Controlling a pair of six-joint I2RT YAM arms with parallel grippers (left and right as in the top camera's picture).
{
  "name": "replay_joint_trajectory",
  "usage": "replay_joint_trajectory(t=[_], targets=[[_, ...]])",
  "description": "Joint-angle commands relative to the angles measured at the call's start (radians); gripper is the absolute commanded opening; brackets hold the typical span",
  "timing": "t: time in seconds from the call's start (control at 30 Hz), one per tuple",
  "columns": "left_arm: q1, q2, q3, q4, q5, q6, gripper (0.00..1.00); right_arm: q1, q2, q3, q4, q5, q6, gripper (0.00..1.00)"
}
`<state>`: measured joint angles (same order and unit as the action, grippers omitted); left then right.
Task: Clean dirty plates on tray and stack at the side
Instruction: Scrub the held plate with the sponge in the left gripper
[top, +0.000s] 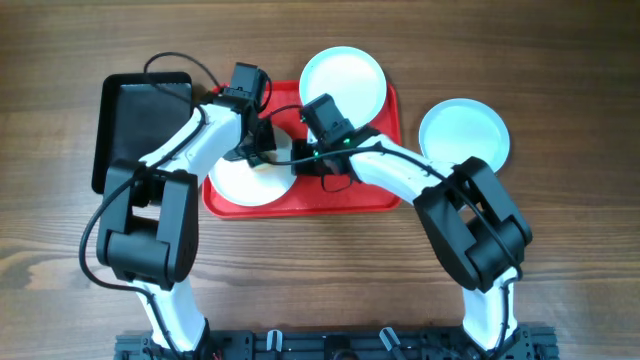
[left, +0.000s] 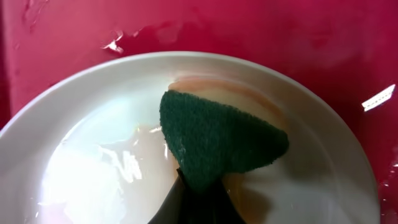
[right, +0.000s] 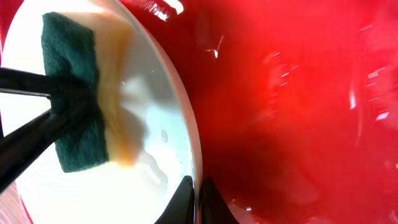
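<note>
A white plate (top: 240, 178) lies at the left of the red tray (top: 345, 200). My left gripper (top: 262, 143) is shut on a green and yellow sponge (left: 217, 140) and presses it on that plate (left: 99, 180). My right gripper (top: 312, 160) is shut on the plate's right rim (right: 186, 149); the sponge (right: 78, 118) also shows in the right wrist view. A second plate (top: 343, 82) sits at the tray's far edge. A third plate (top: 463, 133) lies on the table to the right of the tray.
A black tray (top: 140, 120) stands to the left of the red tray, partly under my left arm. The wooden table (top: 560, 240) surrounds both. The arms reach in over the red tray side by side.
</note>
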<state>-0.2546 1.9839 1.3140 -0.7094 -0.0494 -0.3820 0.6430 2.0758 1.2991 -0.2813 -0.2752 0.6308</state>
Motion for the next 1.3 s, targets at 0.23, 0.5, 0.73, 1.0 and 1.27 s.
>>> replay_joint_trajectory(t=[0.23, 0.5, 0.73, 1.0, 1.27], targets=[[0.036, 0.043, -0.023, -0.062, 0.496, 0.322, 0.04, 0.008, 0.015, 0.004, -0.015, -0.056, -0.029, 0.04], [0.035, 0.043, -0.023, -0.074, 0.628, 0.458, 0.04, 0.008, 0.015, 0.004, -0.015, -0.055, -0.029, 0.04], [0.035, 0.043, -0.023, -0.064, 0.027, 0.151, 0.04, 0.008, 0.015, 0.004, -0.014, -0.055, -0.029, 0.04], [0.035, 0.043, -0.023, -0.061, -0.431, -0.070, 0.04, 0.008, 0.015, 0.004, -0.014, -0.055, -0.029, 0.04], [0.035, 0.043, -0.023, -0.254, -0.129, -0.198, 0.04, 0.007, 0.015, 0.004, -0.014, -0.051, -0.027, 0.04]])
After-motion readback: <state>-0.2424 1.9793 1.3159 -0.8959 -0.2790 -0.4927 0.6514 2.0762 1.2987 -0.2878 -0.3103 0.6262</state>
